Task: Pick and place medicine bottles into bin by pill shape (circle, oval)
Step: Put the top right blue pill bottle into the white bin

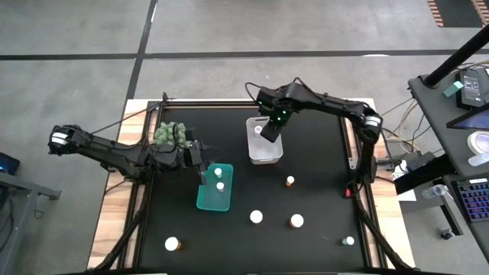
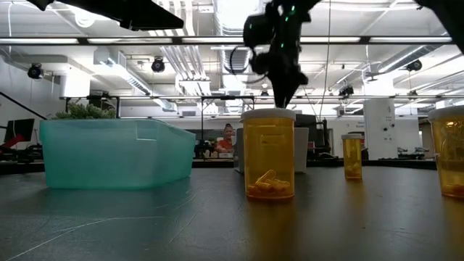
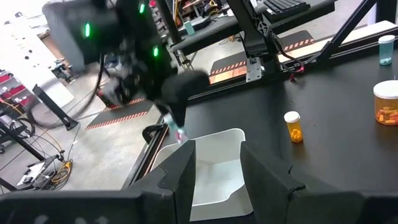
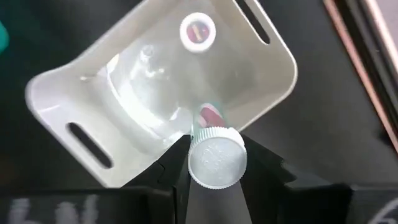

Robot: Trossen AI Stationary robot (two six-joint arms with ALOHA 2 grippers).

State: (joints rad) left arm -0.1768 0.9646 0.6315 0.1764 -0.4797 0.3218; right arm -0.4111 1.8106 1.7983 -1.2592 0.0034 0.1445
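In the low view, nearest the camera, a small amber plastic bottle with a white cap (image 2: 269, 154) stands at centre frame, pills in its base; a translucent teal plastic bin (image 2: 116, 153) sits at left.

Farther back, in the high view's upper centre, the right gripper (image 1: 269, 131) hangs over the clear rectangular plastic bin (image 1: 264, 156), its jaws pinching a clear white-capped bottle (image 4: 216, 154). 1 capped bottle (image 4: 198, 30) already lies in that bin.

The left gripper (image 1: 203, 165) waits at the teal bin's upper-left edge; I cannot tell how its jaws stand.

Risk, as I judge it: released from this height or off-centre, the held bottle could bounce or roll out over the clear bin's low wall.

Pill shape inside the held bottle is hard to make out; only something reddish shows behind the cap.
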